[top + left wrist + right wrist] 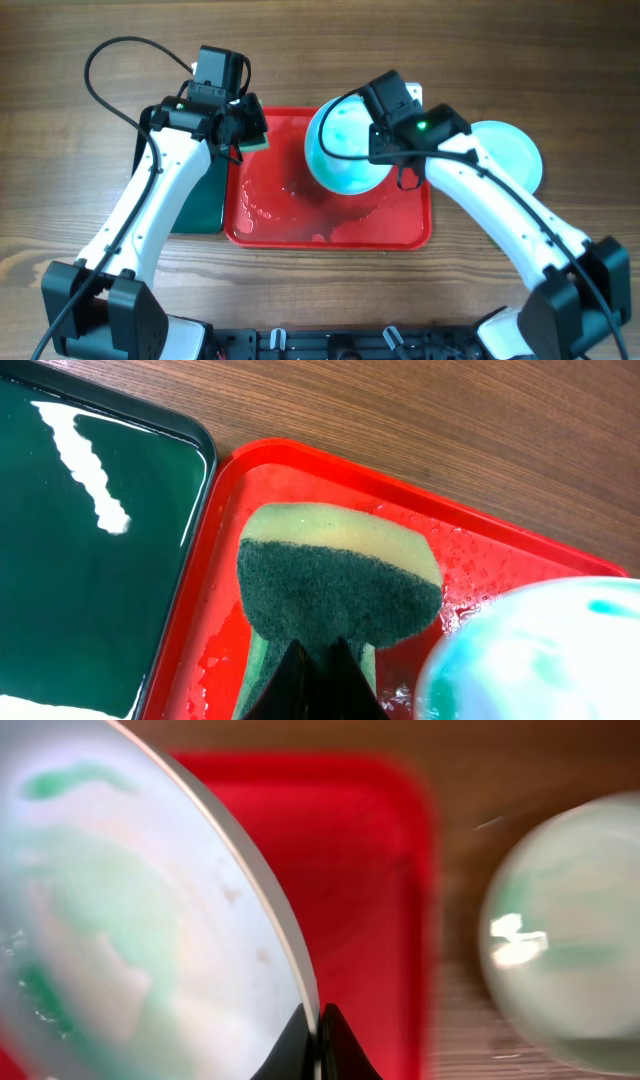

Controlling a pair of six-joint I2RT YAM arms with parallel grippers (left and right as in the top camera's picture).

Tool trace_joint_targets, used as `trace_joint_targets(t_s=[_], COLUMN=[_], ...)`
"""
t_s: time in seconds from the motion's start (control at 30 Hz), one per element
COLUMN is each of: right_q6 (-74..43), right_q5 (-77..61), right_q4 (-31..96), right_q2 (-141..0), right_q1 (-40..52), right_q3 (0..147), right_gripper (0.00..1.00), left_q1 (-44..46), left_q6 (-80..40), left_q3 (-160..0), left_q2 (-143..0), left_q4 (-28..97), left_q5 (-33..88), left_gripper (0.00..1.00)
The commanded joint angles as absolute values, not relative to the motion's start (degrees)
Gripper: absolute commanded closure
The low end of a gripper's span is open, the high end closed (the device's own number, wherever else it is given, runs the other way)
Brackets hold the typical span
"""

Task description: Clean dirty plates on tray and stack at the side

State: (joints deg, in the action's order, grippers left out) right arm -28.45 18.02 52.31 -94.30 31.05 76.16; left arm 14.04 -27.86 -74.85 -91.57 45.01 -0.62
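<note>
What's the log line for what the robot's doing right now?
left gripper: shut on sponge over red tray | right gripper: shut on smeared aqua plate rim | other plate: on table beside tray

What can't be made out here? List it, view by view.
Overhead: the right gripper hides the held plate's right rim; the left gripper covers most of the sponge.
Right wrist: blurred, so any smear on the side plate is unclear.
Left wrist: the held plate is cut off at the corner.
</note>
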Motion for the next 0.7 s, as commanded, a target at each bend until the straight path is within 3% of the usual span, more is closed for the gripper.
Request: trace_joint_targets(t_s=[0.0,0.3,0.57,0.67], right_q6=[-27.07,-28.42,-25.5,-26.02], right_q5=[40.32,77.45,86.24,83.33], right_q4=[54.63,60.29,61.04,60.38], right_q2=[-92.29,-92.27,-92.25,-92.27], right_q1=[36.42,57.82,60.05,60.03], right_q3=[76.4,76.4,76.4,76.4], right_gripper=[0.96,0.96,0.96,0.96], left_q1=[13.61,13.61,13.61,13.61], left_q6=[-28.8,-28.8,-28.8,-28.8], left_q3=[-74.87,-74.85,-74.85,-74.85], left_q2=[-91.96,-91.96,-91.96,-91.96], left_q4=[44.86,44.91,44.91,44.91], left_q5=[-1.37,-1.37,-1.37,-1.37], left_gripper=[0.96,0.96,0.96,0.96])
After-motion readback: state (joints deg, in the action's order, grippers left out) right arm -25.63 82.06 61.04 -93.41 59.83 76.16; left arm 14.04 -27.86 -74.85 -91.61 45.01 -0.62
